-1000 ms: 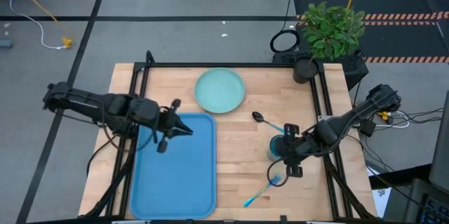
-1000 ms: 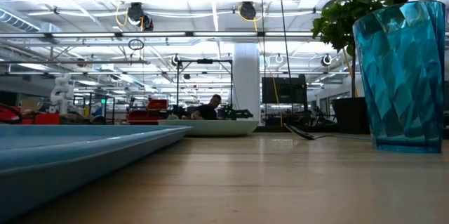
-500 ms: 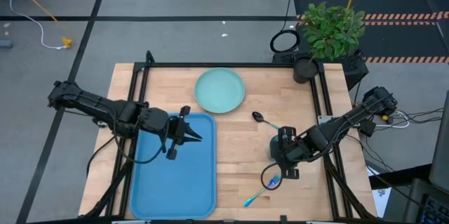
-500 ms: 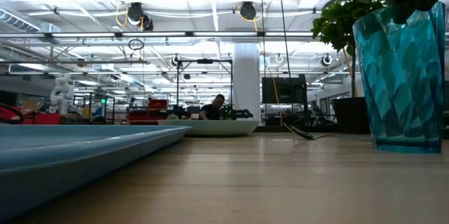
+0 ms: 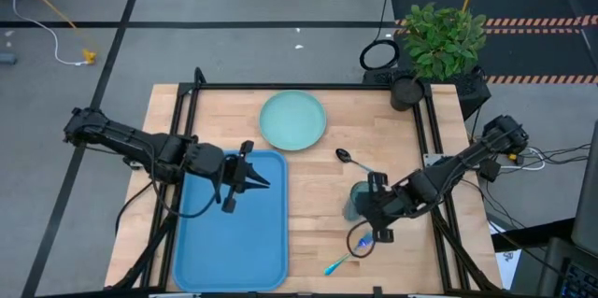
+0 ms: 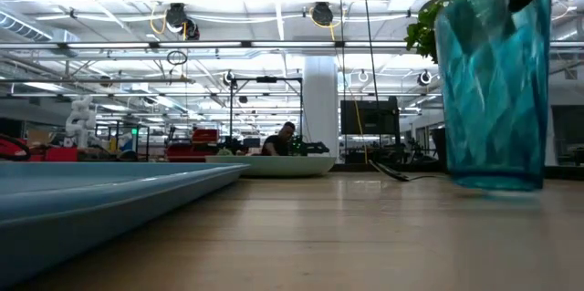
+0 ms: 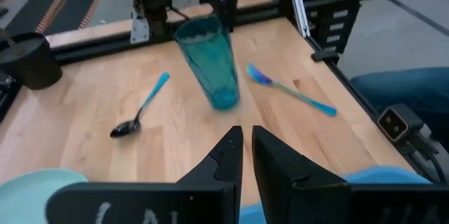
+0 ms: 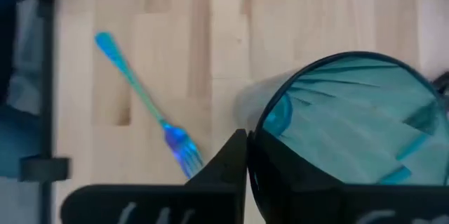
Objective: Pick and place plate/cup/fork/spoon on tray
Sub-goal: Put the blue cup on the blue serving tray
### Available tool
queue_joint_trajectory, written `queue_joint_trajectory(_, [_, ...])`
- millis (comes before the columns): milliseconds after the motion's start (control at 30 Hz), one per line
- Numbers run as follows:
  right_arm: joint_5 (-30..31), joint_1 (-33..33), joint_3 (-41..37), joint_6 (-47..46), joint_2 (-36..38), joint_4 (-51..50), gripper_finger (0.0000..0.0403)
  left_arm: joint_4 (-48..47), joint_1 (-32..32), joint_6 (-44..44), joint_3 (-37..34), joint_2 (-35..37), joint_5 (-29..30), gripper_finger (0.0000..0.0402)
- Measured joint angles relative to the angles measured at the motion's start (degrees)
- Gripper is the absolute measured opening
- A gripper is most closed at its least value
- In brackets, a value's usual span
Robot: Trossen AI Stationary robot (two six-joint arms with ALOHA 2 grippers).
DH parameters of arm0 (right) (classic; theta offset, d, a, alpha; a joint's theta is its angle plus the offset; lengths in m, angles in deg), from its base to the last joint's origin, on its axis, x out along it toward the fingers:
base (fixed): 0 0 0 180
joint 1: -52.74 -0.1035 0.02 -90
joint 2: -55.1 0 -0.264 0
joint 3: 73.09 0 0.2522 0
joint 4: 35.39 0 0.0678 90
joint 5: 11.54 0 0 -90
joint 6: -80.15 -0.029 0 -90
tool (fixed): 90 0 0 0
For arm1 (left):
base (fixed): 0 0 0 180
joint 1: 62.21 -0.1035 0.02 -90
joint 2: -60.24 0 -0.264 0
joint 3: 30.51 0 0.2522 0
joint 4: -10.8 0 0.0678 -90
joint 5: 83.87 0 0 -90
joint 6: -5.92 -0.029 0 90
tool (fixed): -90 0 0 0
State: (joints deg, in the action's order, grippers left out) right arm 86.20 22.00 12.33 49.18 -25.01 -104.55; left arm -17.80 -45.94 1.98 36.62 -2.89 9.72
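1. Right gripper (image 5: 366, 212) has its fingers pinched tight on the rim of the cup (image 5: 355, 202), one finger inside the wall and one outside, as the right wrist view shows. The cup sits tilted in that grip, a little right of the tabletop's middle.
2. In the low view the cup (image 6: 493, 90) leans a little and its base seems just off the wood, so I judge the lift has begun, though I cannot be sure it is clear of the table.
3. Right arm reaches in from the right edge, low and stretched toward the middle of the tabletop, wrist turned down over the cup.
4. Fork (image 5: 348, 254) lies just beside the gripper, toward the near edge of the tabletop. Spoon (image 5: 351, 160) lies on the cup's far side, bowl pointing toward the plate.
5. Plate (image 5: 292, 120) rests by the far edge, near its middle, just beyond the tray's far right corner.
6. Tray (image 5: 215, 261) fills the near left part of the tabletop and carries none of the four pieces. So nothing is placed yet: the cup is the first piece in hand, and plate, fork and spoon are all left.
7. Left gripper (image 5: 254, 174) hangs over the tray's far right corner, fingers nearly closed on nothing, pointing toward the cup; that arm waits.
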Motion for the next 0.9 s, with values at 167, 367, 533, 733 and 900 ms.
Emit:
queue_joint_trajectory(167, [3.13, -0.18, 0.01, 0.09, 0.98, 0.58, 0.0004, 4.23, 0.07, -0.77, -0.01, -1.17, 0.05, 0.0037])
queue_joint_trajectory(367, [9.08, -0.13, 0.07, 2.69, 1.01, 3.17, 0.0002, 11.49, 0.31, -3.9, -0.02, -5.17, 0.05, 0.0037])
queue_joint_trajectory(533, [15.9, 0.15, 0.09, 7.63, 1.01, 8.48, 0.0001, 18.34, 0.31, -6.97, -0.02, -8.86, 0.03, 0.0051])
queue_joint_trajectory(733, [25.35, 1.27, 0.09, 14.98, 0.44, 12.34, 0.0001, 21.22, 0.81, -7.97, 1.82, -13.22, 0.02, 0.0147])
queue_joint_trajectory(900, [19.01, 3.0, 0.18, 17.39, -2.46, 16.7, 0.0001, 20.51, 2.3, -10.45, 6.16, -18.05, 1.1, 0.0233])
